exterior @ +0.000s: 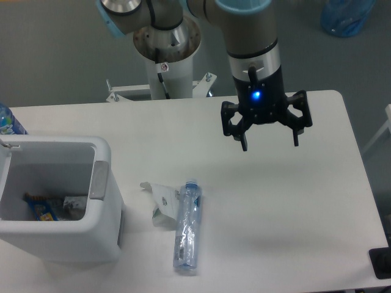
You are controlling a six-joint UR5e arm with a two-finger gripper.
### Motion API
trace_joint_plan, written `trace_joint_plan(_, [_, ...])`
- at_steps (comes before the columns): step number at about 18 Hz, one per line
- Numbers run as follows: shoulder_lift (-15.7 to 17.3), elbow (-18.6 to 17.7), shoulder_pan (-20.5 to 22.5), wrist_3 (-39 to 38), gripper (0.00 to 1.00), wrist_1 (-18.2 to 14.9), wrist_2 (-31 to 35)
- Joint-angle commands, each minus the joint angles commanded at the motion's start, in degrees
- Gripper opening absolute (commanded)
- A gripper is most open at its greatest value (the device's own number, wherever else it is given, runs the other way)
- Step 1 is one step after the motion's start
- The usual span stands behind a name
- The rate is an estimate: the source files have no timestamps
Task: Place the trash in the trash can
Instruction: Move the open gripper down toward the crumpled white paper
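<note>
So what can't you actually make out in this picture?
- Items inside the trash can: small, partly hidden by its walls.
- Blue-labelled bottle: cut off by the left edge.
- Paper wrapper: partly covered by the crushed bottle.
- Blue bag: cut off at the top.

Spread pincer [269, 145], bottle [187, 227], wrapper [161, 199], bin [101, 180]

Even, bright overhead light, soft shadows, slightly soft focus throughout.

No text, label or number is legible; the small sticker [163, 66] on the robot pedestal [166, 55] is unreadable.
</note>
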Motion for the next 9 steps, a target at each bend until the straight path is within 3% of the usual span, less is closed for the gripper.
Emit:
trace_joint_plan(4, [0.2,-3.9,-0.2,-2.5,1.0,5.2,0.1])
trace_joint_plan(9, [-0.5,-5.7,-2.5,-2.6,1.0,5.4,-1.5])
